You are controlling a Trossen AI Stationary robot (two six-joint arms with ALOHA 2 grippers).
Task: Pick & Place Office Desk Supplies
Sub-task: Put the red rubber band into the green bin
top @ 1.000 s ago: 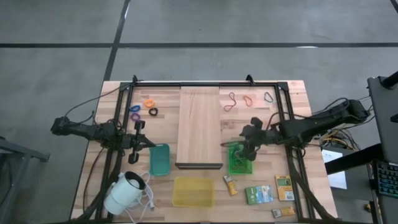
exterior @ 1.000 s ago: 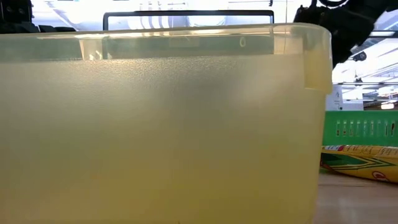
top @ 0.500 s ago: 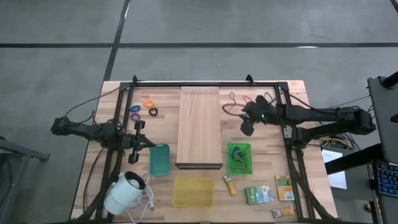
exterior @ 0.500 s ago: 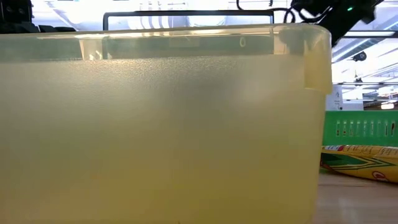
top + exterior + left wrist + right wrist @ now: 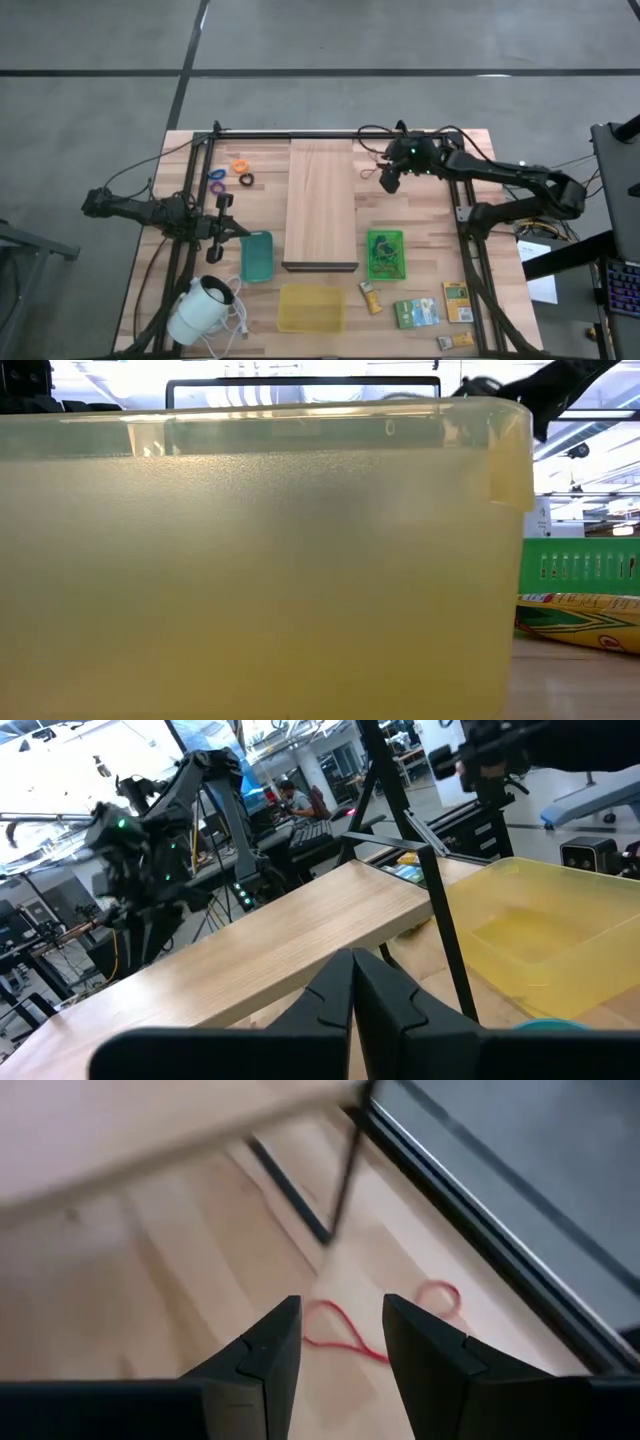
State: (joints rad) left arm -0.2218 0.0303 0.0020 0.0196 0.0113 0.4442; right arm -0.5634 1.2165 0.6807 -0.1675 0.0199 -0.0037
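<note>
My right gripper hovers open over the table's far right part, next to the board's right side. In its wrist view a red rubber-band loop lies flat on the table beyond the gap between the fingers. A second red loop lies a little farther off. Orange, purple and black rings lie on the far left. Small packets lie at the near right. My left gripper waits shut at the left, and its wrist view shows the fingers together.
A long pale wooden board lies down the middle. A green tray, a teal tray and a yellow tray sit toward the near side, the yellow one filling the low view. A white corded device lies near left. A black frame runs along the far edge.
My right gripper has swung from above the green tray toward the table's far edge, turning as it went. It now hangs over the rubber bands beside the board. Nothing on the table has moved.
</note>
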